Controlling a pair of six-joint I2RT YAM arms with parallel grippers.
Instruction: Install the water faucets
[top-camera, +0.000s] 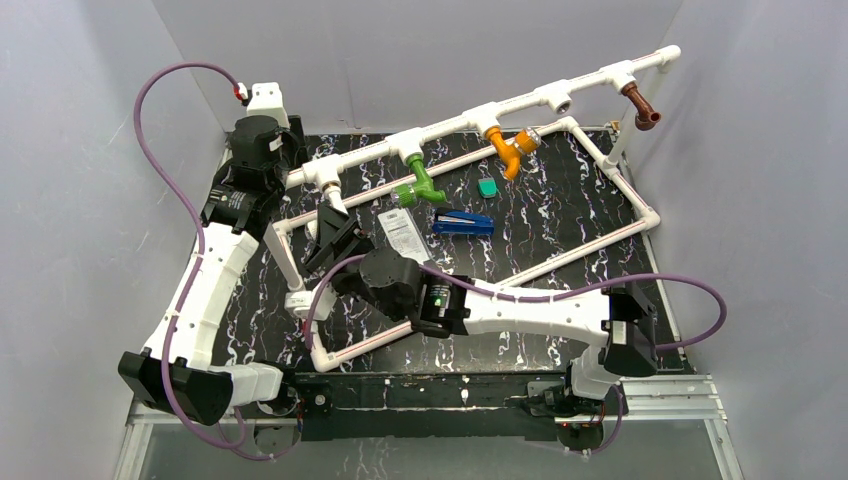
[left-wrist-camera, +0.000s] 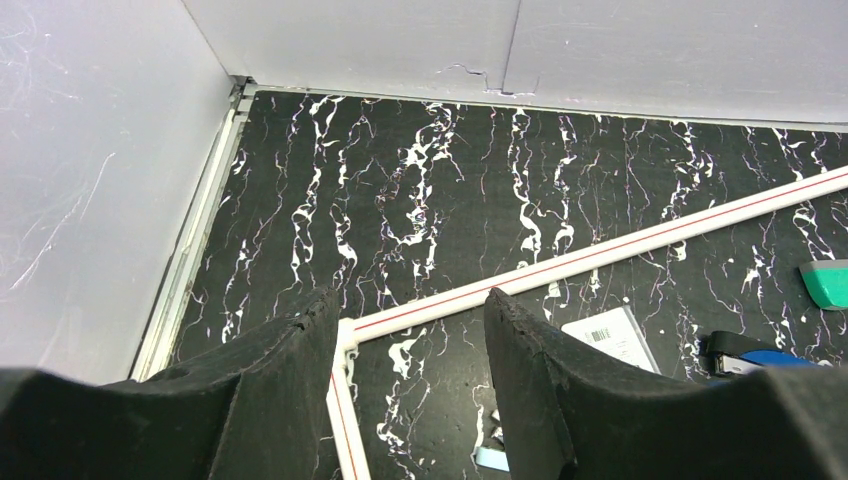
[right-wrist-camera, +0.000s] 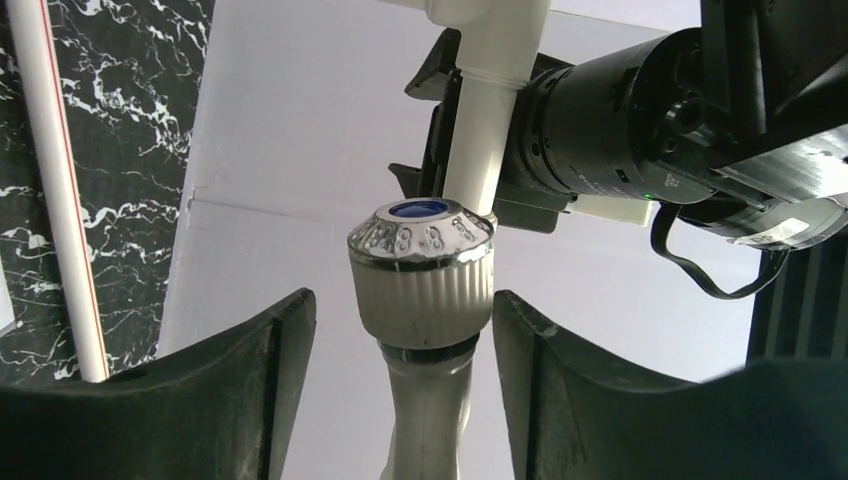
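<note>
A white faucet (top-camera: 335, 204) hangs from the leftmost tee of the white pipe frame (top-camera: 470, 118). In the right wrist view its ribbed round knob (right-wrist-camera: 422, 270) sits between my right gripper's (right-wrist-camera: 400, 296) fingers, with a gap on the left side only. My right gripper (top-camera: 337, 237) is open around it. The green faucet (top-camera: 421, 186), orange faucet (top-camera: 510, 149) and brown faucet (top-camera: 641, 107) hang from tees further right. My left gripper (left-wrist-camera: 410, 297) is open and empty, above the corner of the frame's base pipe (left-wrist-camera: 345, 335), at the back left (top-camera: 250, 175).
A blue stapler (top-camera: 463, 223), a small labelled bag (top-camera: 405, 235) and a small teal piece (top-camera: 487, 187) lie inside the frame's base loop. The left arm's wrist motor (right-wrist-camera: 620, 120) is close behind the white faucet. Grey walls enclose the black marbled table (top-camera: 560, 210).
</note>
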